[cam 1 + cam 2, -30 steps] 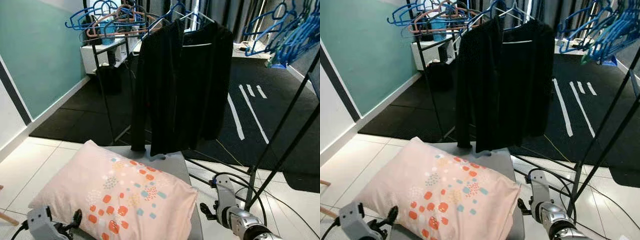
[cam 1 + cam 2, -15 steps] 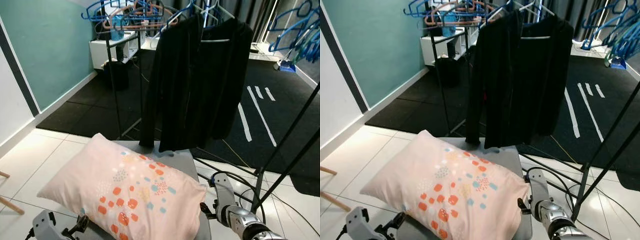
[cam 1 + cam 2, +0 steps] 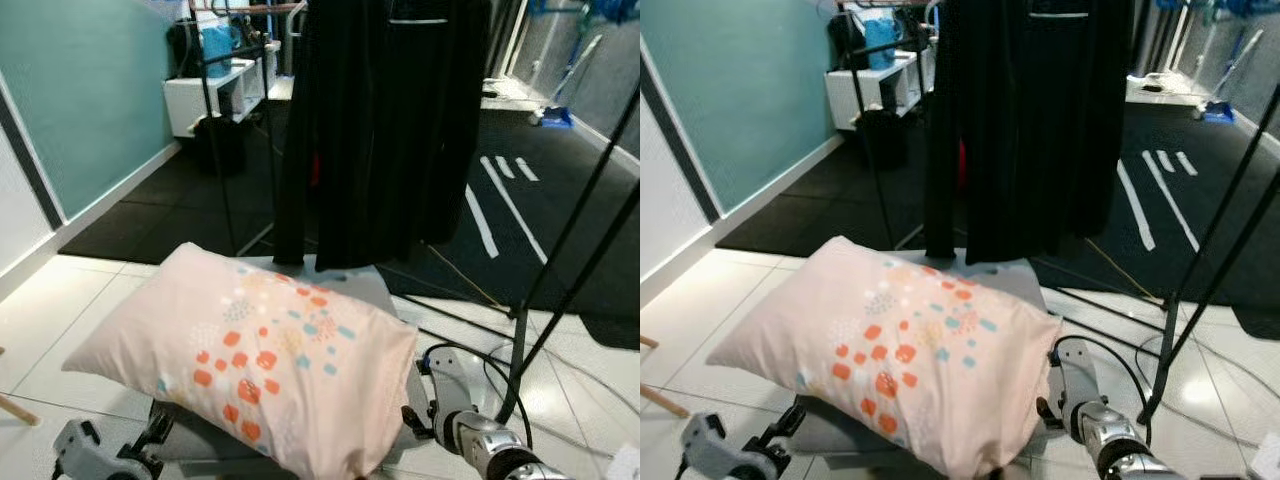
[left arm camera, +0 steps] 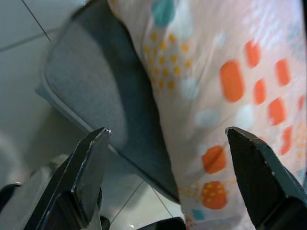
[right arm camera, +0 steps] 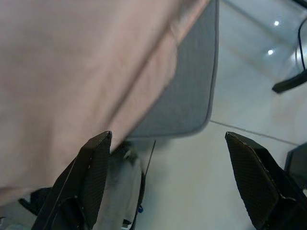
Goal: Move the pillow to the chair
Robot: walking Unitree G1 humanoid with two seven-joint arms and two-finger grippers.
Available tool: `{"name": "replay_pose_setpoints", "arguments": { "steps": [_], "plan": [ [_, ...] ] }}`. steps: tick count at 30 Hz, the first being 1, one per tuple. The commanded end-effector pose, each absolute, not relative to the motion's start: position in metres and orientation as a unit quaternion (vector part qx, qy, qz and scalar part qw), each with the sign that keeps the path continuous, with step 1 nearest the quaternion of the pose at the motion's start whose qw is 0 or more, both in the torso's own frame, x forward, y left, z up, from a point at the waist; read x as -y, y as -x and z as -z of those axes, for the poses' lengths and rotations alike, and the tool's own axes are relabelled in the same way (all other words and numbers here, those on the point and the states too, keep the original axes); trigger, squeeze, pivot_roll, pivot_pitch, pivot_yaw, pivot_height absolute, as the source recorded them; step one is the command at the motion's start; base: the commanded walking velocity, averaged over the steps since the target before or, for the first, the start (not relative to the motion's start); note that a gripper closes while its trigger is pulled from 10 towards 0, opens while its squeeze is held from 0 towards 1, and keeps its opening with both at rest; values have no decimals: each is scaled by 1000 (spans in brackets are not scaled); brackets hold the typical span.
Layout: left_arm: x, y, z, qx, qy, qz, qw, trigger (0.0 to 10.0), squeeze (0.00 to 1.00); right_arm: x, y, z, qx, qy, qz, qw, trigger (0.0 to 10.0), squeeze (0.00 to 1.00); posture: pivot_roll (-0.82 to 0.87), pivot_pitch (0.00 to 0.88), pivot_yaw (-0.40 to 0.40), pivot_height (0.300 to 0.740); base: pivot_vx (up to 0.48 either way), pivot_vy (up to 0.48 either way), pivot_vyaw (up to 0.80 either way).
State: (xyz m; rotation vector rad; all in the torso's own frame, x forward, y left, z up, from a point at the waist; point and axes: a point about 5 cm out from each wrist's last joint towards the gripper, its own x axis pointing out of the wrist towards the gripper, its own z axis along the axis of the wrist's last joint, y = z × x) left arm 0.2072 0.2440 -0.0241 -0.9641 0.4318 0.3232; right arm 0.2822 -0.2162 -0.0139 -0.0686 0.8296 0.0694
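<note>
Both end effectors are low by the chair's front: left end effector (image 4: pixel 165 177) and right end effector (image 5: pixel 168 177) have fingers spread wide, gripping nothing. The pillow (image 3: pixel 255 355) lies across the grey chair (image 3: pixel 1015 275) seat. Behind it, black clothes (image 3: pixel 385 120) hang on a rack.

The pale pink pillow (image 3: pixel 250 350), dotted orange and teal, lay flat and slightly askew across the grey chair (image 3: pixel 365 292) seat, its near right corner overhanging the front edge.
</note>
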Motion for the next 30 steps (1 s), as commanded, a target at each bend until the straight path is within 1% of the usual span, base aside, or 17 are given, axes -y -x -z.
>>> {"name": "replay_pose_setpoints", "arguments": {
  "steps": [1, 4, 6, 8, 9, 12, 17, 19, 23, 30],
  "plan": [
    [-239, -211, 21, -196, 479, -145, 844, 10000, 0, 216, -284, 12, -391, 29, -32, 919, 10000, 0, -208, 0, -37, 560, 0, 0, 0],
    [-238, -211, 21, -194, 490, -146, 837, 10000, 0, 216, -285, 12, -386, 26, -32, 922, 10000, 0, -207, 0, -36, 550, 0, 0, 0],
    [-235, -214, 20, -182, 513, -139, 827, 10000, 0, 214, -286, 11, -376, 21, -36, 926, 10000, 0, -206, 2, -35, 535, 0, 0, 0],
    [-233, -216, 19, -179, 521, -134, 824, 10000, 0, 213, -286, 10, -371, 19, -38, 928, 10000, 0, -205, 6, -36, 525, 0, 0, 0],
    [-233, -216, 19, -179, 521, -134, 824, 10000, 0, 213, -286, 10, -371, 19, -38, 928, 10000, 0, -205, 6, -36, 525, 0, 0, 0],
    [-232, -224, 15, -157, 531, -138, 822, 10000, 0, 210, -288, 8, -352, 14, -47, 935, 10000, 0, -213, 19, -30, 505, 0, 0, 0],
    [-234, -232, 12, -148, 534, -144, 820, 10000, 0, 209, -290, 6, -341, 10, -53, 939, 10000, 0, -221, 39, -27, 490, 0, 0, 0],
    [-230, -246, 8, -144, 538, -137, 819, 10000, 0, 207, -291, 5, -333, 16, -61, 941, 10000, 0, -243, 49, -21, 475, 0, 0, 0],
    [-225, -253, 7, -145, 541, -129, 818, 10000, 0, 207, -292, 4, -329, 20, -62, 942, 10000, 0, -255, 47, -17, 460, 0, 0, 0],
    [-216, -265, 5, -151, 542, -116, 819, 10000, 0, 206, -293, 3, -313, 8, -63, 948, 10000, 0, -280, 55, -19, 455, 0, 0, 0]
  ]
}}
